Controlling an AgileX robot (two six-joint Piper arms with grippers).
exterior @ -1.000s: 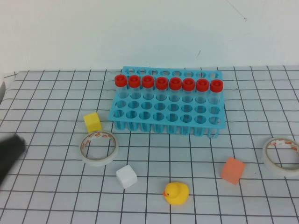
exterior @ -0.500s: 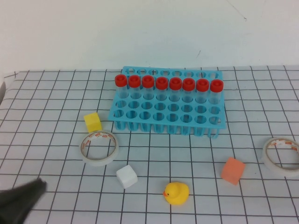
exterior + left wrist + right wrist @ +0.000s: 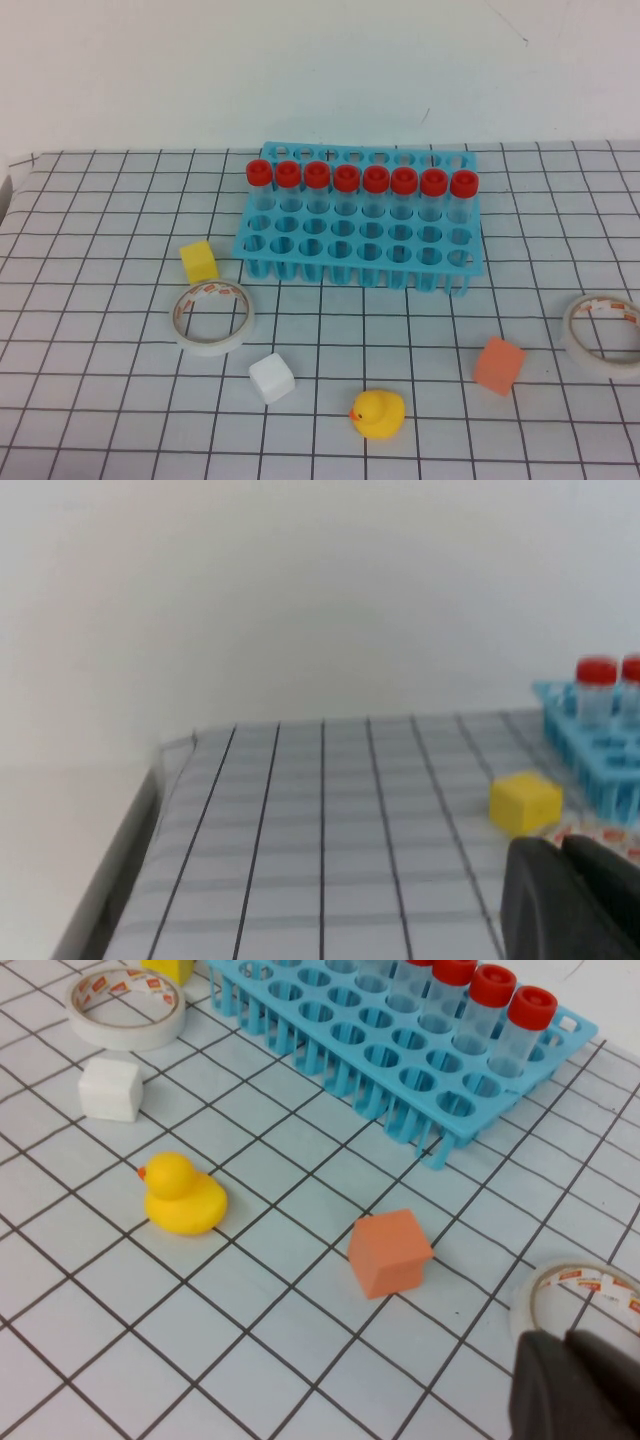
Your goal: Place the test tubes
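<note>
Now left gripper [image 3: 560, 852] exited high view; right gripper [image 3: 566, 1342] beside tape [image 3: 582, 1287].

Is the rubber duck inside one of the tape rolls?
No, the duck sits on open table between the white cube and the orange cube.

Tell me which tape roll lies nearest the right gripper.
The right-hand tape roll, beside the orange cube; the shut right gripper hovers just by it. The other roll, near the yellow cube, lies away from the shut left gripper.

8 red-capped tubes [image 3: 375, 190] stand in a blue rack [image 3: 340, 262] on a black-gridded white table [image 3: 100, 330].
</note>
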